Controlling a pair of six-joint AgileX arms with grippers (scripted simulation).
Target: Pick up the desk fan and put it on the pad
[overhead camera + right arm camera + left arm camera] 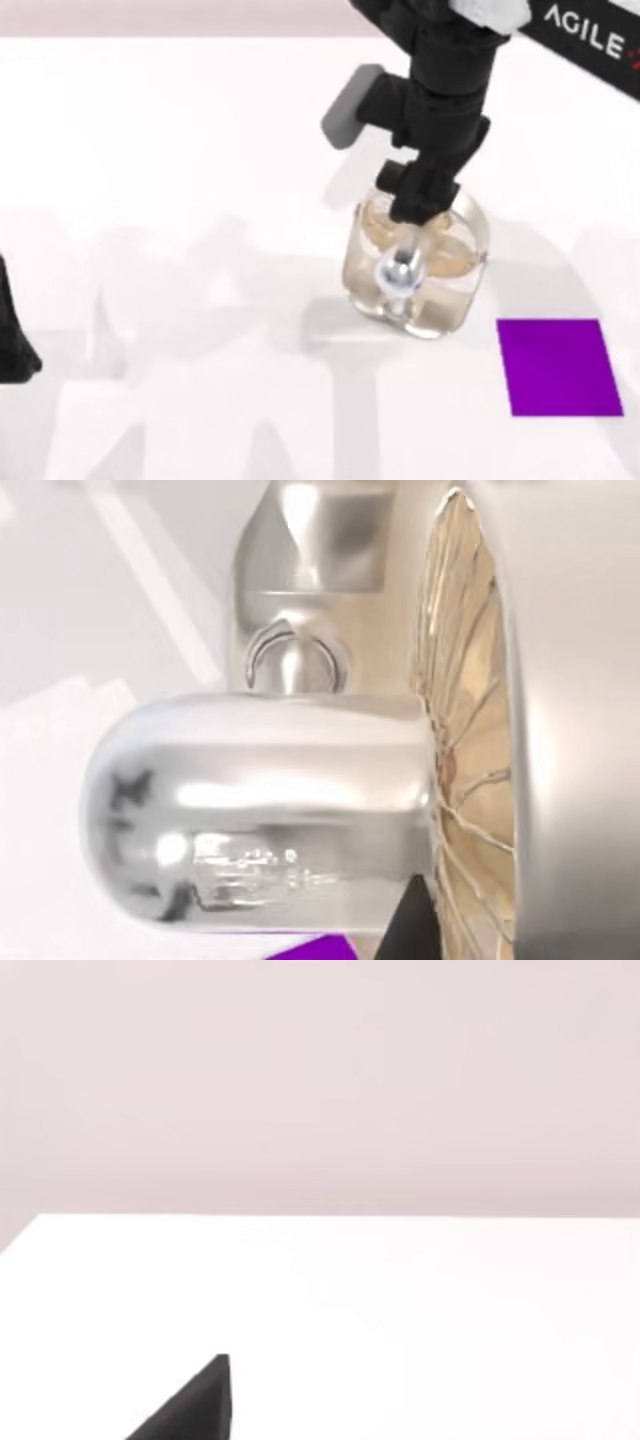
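Note:
The desk fan (415, 268) stands right of the table's middle, with a pale ring housing, tan blades and a chrome ball hub (398, 276). My right gripper (416, 212) reaches down onto its far upper side and is shut on it. In the right wrist view the chrome hub (260, 810) and the tan grille (465, 730) fill the picture, with one black fingertip (405, 925) against the grille. The purple pad (558, 366) lies flat to the fan's right and nearer the front; a corner of the pad (310, 948) shows under the hub. My left arm (12, 340) is parked at the left edge.
In the left wrist view only white table (400, 1320), a pale wall and one black finger (195, 1405) show. The right arm's shadow falls on the table in front of and left of the fan.

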